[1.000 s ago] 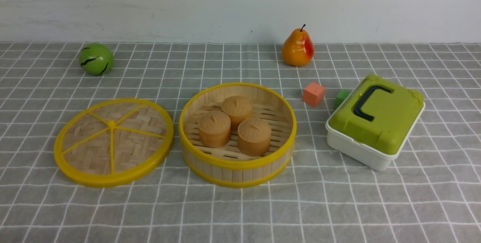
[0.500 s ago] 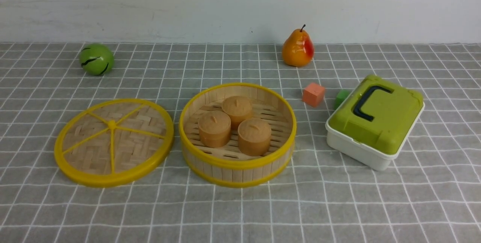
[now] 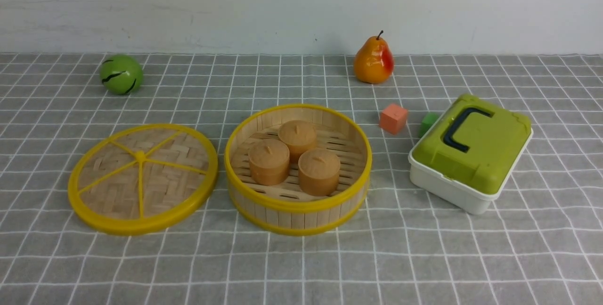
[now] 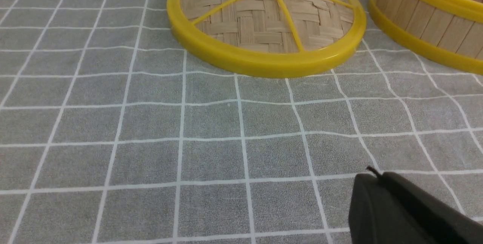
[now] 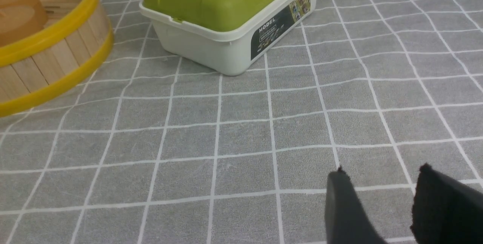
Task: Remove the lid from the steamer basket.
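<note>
Lid [image 3: 142,178] untouched — left fingers [image 4: 381,183] closed, right fingers [image 5: 341,195] apart.

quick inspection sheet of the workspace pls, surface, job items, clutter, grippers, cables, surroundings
surface: grey cloth with a white grid, lying flat.
job's things: lid lies flat on the cloth to the left of the steamer basket, which stands open with three tan buns inside.
clutter: green ball back left, pear at the back, orange cube, green cube, white box with green top on the right.
grippers: left gripper shut and empty above the cloth near the lid; right gripper open and empty near the box.
cables: nothing seen.
surroundings: plain white wall behind.
</note>
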Tool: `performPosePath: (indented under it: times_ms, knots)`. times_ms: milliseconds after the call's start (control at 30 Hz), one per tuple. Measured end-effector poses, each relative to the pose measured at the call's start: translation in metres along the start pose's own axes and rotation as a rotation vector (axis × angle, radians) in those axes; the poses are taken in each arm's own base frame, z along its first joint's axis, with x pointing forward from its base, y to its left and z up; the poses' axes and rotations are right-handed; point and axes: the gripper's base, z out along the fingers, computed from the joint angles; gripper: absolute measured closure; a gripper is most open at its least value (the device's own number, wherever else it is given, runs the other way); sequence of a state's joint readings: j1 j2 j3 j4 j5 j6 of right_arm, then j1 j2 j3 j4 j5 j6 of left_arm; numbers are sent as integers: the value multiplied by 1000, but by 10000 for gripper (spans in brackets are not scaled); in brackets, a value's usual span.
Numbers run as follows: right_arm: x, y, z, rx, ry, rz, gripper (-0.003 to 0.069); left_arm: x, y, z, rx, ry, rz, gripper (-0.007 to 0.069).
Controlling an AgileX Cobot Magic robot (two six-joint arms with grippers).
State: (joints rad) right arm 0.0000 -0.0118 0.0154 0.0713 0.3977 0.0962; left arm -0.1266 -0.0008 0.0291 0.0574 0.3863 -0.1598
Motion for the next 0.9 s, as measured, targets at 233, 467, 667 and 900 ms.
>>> performPosePath:
  times_ms: [233, 467, 667, 900]
  knots:
    - [0, 0, 0, 0, 0, 0, 418, 0, 0, 0, 1, 2, -2, 634]
    - [0, 0, 0, 0, 0, 0, 418, 0, 0, 0, 1, 2, -2, 634]
    - [0, 0, 0, 0, 0, 0, 418, 0, 0, 0, 1, 2, -3, 634]
    - [0, 0, 0, 0, 0, 0, 418, 0, 0, 0, 1, 3, -3, 628]
